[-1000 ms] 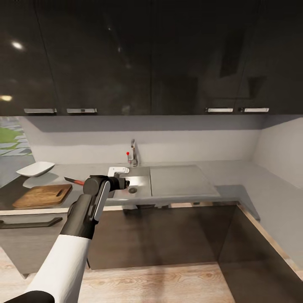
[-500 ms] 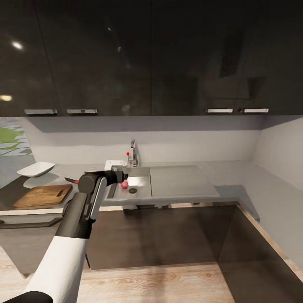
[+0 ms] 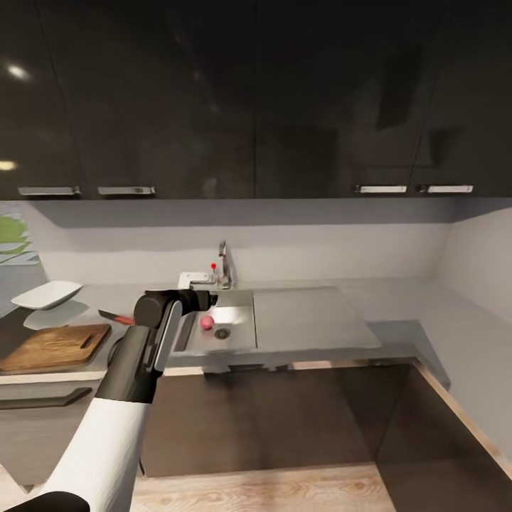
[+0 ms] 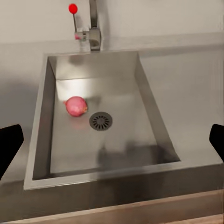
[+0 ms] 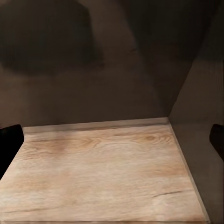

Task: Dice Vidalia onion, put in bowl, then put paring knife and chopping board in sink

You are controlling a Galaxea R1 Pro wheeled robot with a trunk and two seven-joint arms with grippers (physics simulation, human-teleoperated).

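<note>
I am holding the left gripper wide open above the sink; the Vidalia onion is lying beside the drain. The right gripper is open, facing the wood floor.

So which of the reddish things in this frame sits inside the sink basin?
The round pink onion, lying on the basin floor beside the drain. The red faucet knob stands above the rim, and the knife's red handle lies on the countertop by the chopping board.
</note>
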